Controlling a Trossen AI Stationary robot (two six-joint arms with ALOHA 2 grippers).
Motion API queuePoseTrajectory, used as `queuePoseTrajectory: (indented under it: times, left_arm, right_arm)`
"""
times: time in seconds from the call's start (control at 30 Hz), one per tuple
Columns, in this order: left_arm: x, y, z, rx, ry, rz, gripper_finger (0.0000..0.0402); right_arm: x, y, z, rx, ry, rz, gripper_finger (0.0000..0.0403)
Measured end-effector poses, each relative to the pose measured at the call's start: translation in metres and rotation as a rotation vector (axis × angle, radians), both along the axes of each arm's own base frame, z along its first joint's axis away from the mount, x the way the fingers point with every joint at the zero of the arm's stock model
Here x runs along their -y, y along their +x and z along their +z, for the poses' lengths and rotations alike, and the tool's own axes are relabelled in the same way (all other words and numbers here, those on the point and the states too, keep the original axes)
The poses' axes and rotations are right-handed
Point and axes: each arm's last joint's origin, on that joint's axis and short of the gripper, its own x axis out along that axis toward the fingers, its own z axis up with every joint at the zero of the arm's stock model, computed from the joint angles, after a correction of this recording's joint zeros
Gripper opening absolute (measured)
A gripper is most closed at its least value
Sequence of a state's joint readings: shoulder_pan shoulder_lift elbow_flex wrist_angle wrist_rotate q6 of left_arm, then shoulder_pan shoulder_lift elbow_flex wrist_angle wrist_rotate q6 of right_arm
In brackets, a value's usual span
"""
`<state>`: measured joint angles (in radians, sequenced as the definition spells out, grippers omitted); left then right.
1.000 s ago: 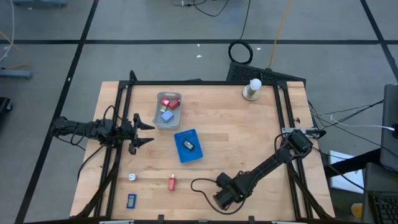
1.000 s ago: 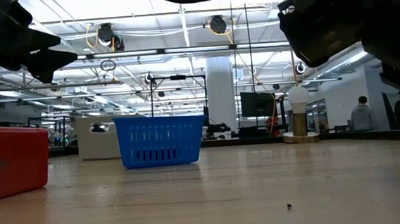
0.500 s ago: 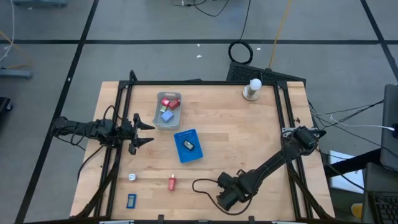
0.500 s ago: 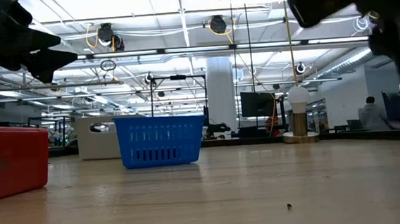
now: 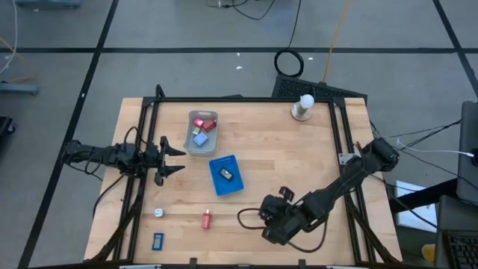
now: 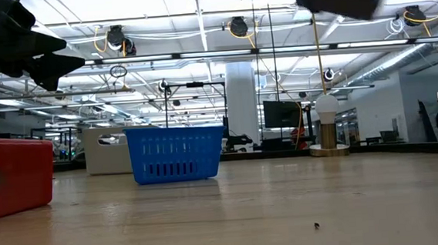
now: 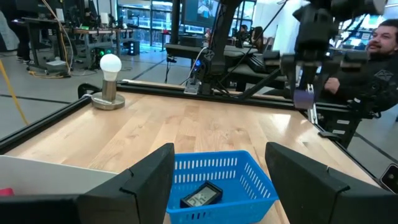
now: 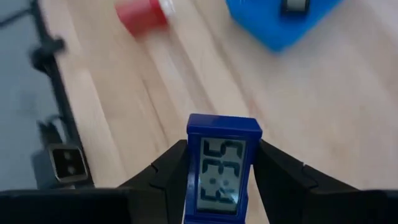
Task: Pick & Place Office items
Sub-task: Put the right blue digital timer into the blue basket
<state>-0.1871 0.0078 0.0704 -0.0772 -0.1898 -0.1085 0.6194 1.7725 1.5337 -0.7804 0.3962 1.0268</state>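
Observation:
My right gripper [image 5: 269, 215] hangs over the table's near middle, shut on a small dark blue digital clock [image 8: 221, 169]. A blue basket [image 5: 226, 175] sits at the table's centre with a dark clock [image 7: 199, 198] lying in it. The grey tray [image 5: 202, 132] holds red and pale blue pieces. A red piece [image 5: 207, 219], a tiny white piece [image 5: 158, 212] and another blue clock [image 5: 157, 240] lie on the near-left wood. My left gripper [image 5: 178, 158] waits open at the left edge, facing the basket. My right gripper pinches the dark blue clock by its two side edges [image 8: 191, 163], one finger on each side. The display faces the wrist camera. The fingers slant down from above toward the table's far left. The clock is lifted clear of the wood.
A white knob on a round base [image 5: 302, 107] stands at the far right corner. Black rails [image 5: 146, 134] run along the table's left and right sides. Bare wood lies between the basket and the right rail. In the low view the red piece [image 6: 11, 183] looms at the left.
My right gripper has risen from the near edge and drifted a little toward the far side, carrying the blue clock up off the table. In the low view it has climbed almost out of the top. The left arm has kept still.

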Motion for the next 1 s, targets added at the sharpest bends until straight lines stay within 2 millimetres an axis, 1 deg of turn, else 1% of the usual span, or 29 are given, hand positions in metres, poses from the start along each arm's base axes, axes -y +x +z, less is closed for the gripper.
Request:
queuePoseTrajectory:
  times: [0.1,0.23,0.37,0.73,0.83,1.0]
  left_arm:
    - [0.0,0.0,0.0,0.0,0.0,0.0,0.0255]
    - [0.0,0.0,0.0,0.0,0.0,0.0,0.0255]
    - [0.0,0.0,0.0,0.0,0.0,0.0,0.0255]
    - [0.0,0.0,0.0,0.0,0.0,-0.001,0.0255]
    - [0.0,0.0,0.0,0.0,0.0,0.0,0.0255]
    - [0.0,0.0,0.0,0.0,0.0,0.0,0.0255]
  right_arm:
    - [0.007,0.003,0.013,0.086,-0.069,0.038,0.0144]
    - [0.016,0.016,0.025,0.182,-0.125,0.12,0.0144]
    - [0.031,0.029,0.03,0.231,-0.195,0.178,0.0144]
    - [0.074,0.058,0.037,0.284,-0.395,0.349,0.0144]
    - [0.091,0.066,0.03,0.318,-0.428,0.352,0.0144]
    - [0.123,0.075,0.005,0.363,-0.41,0.293,0.0144]
